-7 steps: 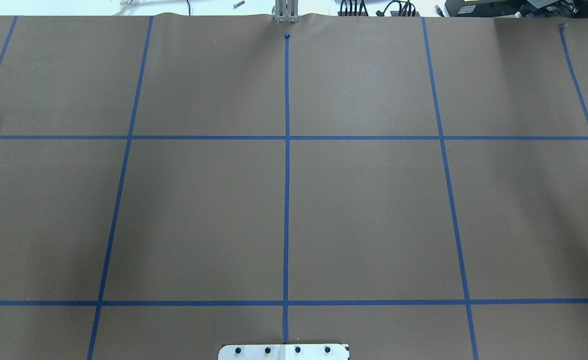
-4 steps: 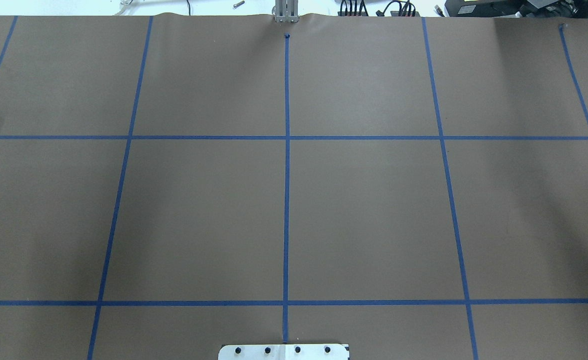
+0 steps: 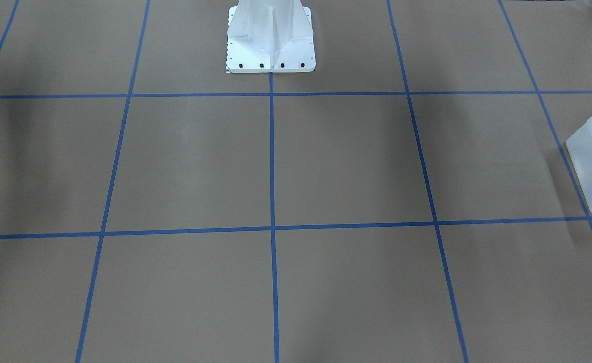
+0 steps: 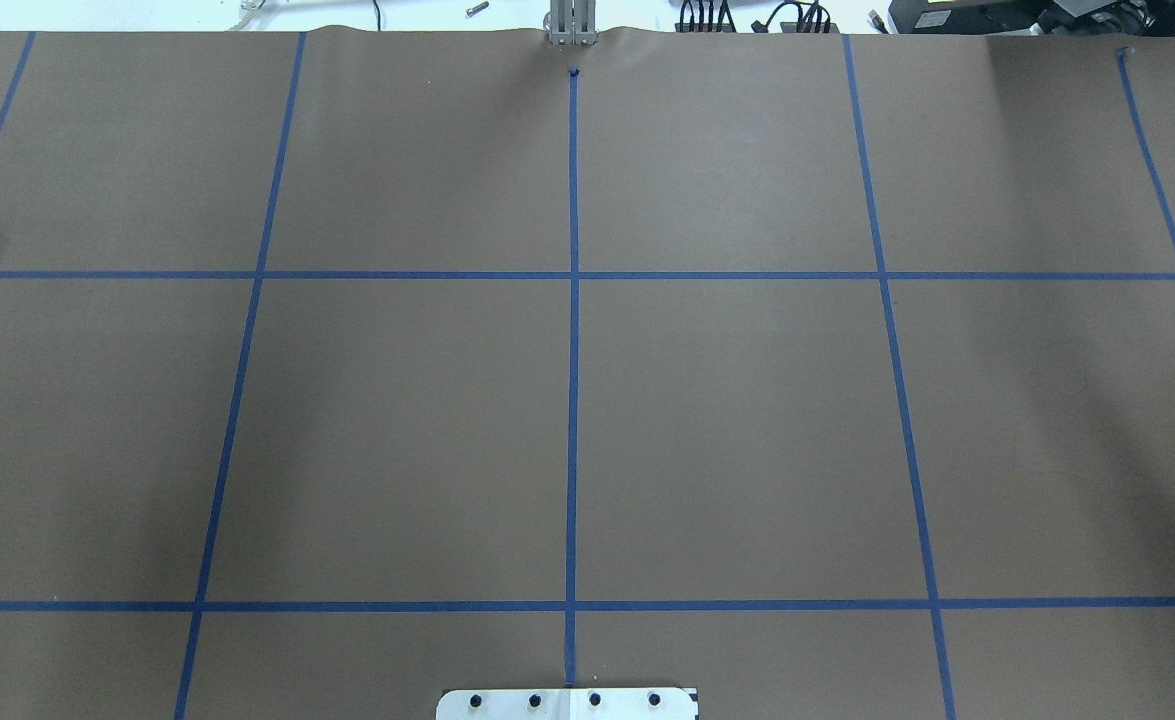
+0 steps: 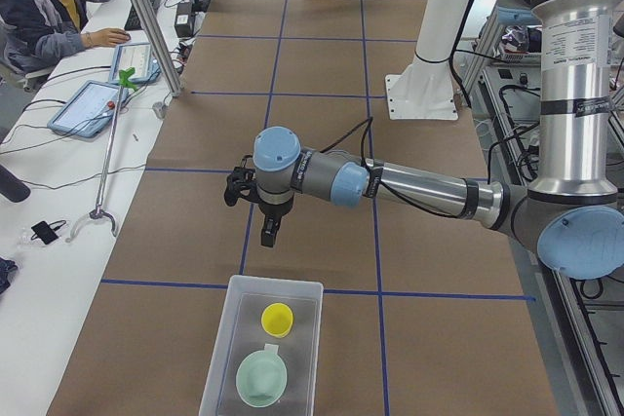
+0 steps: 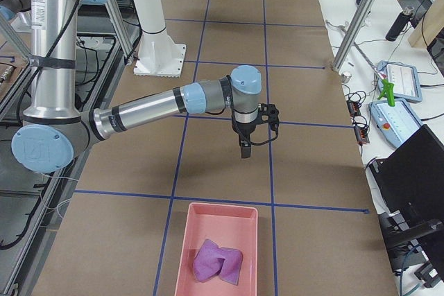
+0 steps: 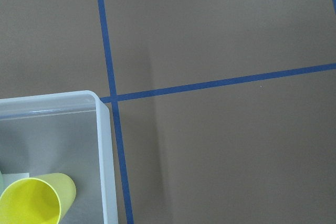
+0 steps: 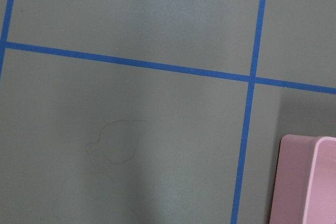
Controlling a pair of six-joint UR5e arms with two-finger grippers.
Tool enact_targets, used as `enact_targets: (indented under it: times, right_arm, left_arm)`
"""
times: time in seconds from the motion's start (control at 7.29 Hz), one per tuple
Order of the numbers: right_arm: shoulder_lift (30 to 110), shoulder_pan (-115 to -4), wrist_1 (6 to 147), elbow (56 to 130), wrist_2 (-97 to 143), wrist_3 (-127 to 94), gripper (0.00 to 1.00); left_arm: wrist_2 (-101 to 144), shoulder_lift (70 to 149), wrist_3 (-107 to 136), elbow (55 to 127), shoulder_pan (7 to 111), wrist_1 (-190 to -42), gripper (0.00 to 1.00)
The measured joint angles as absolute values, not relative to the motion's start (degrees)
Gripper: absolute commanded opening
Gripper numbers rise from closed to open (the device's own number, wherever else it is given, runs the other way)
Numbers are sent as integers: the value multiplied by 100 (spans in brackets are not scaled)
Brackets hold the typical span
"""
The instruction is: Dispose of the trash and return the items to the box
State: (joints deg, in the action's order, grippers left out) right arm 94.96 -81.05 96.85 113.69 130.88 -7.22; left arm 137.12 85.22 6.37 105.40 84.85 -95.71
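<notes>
The frosted white box [image 5: 220, 358] stands at the table's left end. In it are the yellow cup [image 5: 277, 319] and the mint-green bowl [image 5: 261, 379], both upright. The box's corner [image 7: 102, 129] and the cup [image 7: 37, 200] show in the left wrist view, and the box's edge [image 3: 590, 166] in the front view. My left gripper [image 5: 270, 238] hangs just beyond the box, fingers pointing down and nothing visibly in them; I cannot tell if it is open or shut. My right gripper [image 6: 243, 152] hangs over bare table short of a pink bin; I cannot tell its state.
A pink bin [image 6: 182, 254] at the table's right end holds crumpled purple trash [image 6: 217, 261]; its corner [image 8: 304, 182] shows in the right wrist view. A white post on a plate stands at mid-table. An operator [image 5: 39, 7] sits beside tablets off the table.
</notes>
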Motion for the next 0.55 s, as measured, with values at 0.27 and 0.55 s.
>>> enact_targets:
  times: [0.27, 0.55]
  right_arm:
    - [9494, -8104, 9689, 11356, 13087, -721, 100]
    - [9494, -8104, 9686, 11323, 13087, -721, 100]
  left_arm:
    - [13705, 8523, 633, 10550, 8489, -9571, 98]
    - [13706, 8534, 631, 10538, 8489, -9571, 98]
